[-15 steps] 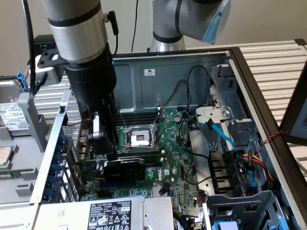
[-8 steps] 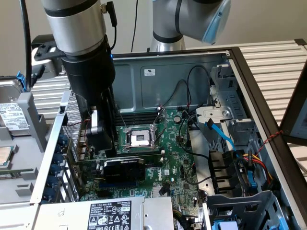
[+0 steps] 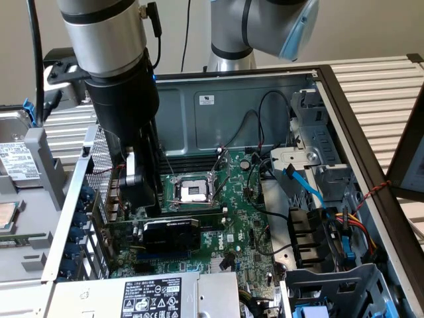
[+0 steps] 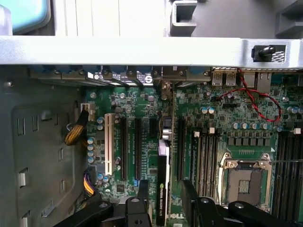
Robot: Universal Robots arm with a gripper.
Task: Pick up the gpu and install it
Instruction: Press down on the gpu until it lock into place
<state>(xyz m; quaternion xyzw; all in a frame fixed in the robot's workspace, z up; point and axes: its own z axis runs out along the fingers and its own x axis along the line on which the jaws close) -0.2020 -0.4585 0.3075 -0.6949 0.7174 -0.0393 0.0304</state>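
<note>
The gpu (image 3: 171,235) is a small card with a black shroud on a green board. It stands on edge in a slot of the motherboard (image 3: 232,225), its bracket end toward the exterior view's left. In the wrist view the gpu (image 4: 163,198) shows edge-on, a thin black strip with pale lettering. My gripper (image 4: 165,184) hangs just above it, open, with one black finger (image 4: 143,189) on each side of the card and a gap to it on both sides. In the exterior view the gripper (image 3: 140,202) comes down at the card's bracket end.
The open computer case has a CPU socket (image 3: 192,192) beside the card, and empty expansion slots (image 4: 124,146) on its other side. A grey power supply (image 3: 152,295) sits at the near edge. Drive cages and cables (image 3: 311,199) crowd the exterior view's right. The metal rear wall (image 4: 142,49) stands close by.
</note>
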